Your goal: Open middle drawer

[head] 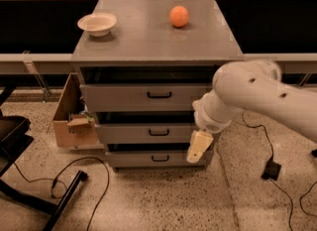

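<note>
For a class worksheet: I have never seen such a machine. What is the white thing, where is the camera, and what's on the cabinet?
The white thing is a robot arm reaching in from the picture's right. Its beige tip, the gripper, is its hand. It hangs low in front of the grey cabinet, at its right side, and seems to hold nothing. The one camera looks down at the cabinet from its front. On top lie a pale bowl and an orange. The middle drawer is the one to open.
</note>
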You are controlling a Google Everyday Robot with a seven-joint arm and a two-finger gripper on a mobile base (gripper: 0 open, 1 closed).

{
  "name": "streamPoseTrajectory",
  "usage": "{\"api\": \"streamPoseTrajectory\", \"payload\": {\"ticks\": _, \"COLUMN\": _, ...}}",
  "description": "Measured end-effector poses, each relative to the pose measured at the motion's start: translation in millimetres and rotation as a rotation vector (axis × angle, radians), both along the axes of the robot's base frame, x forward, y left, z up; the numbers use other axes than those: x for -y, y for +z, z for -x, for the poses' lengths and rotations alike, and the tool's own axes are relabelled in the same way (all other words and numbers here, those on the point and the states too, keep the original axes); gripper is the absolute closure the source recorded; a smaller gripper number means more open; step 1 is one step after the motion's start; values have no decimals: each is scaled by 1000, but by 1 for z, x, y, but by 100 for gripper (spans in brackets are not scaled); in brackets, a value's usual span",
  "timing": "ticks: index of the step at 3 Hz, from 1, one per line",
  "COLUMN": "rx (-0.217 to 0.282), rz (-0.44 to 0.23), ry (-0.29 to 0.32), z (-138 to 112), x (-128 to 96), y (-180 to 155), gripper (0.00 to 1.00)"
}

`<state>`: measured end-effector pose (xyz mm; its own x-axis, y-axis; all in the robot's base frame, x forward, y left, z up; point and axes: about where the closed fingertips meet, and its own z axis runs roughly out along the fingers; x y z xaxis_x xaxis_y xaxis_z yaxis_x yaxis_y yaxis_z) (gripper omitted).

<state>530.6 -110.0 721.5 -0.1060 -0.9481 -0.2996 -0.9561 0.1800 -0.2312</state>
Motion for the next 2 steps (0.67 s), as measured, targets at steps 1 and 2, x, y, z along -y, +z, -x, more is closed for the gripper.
{"api": "streamPoseTrajectory", "payload": {"ticks": 1, "rx": 44, "rz": 1, "ry": 32, "z": -29, "x": -18, "y": -45, "gripper": 0}}
{"api": "streamPoseTrajectory", "payload": {"ticks": 2, "rx": 44, "rz": 5, "ry": 29, "z": -30, "x": -17, "y": -46, "gripper": 0}}
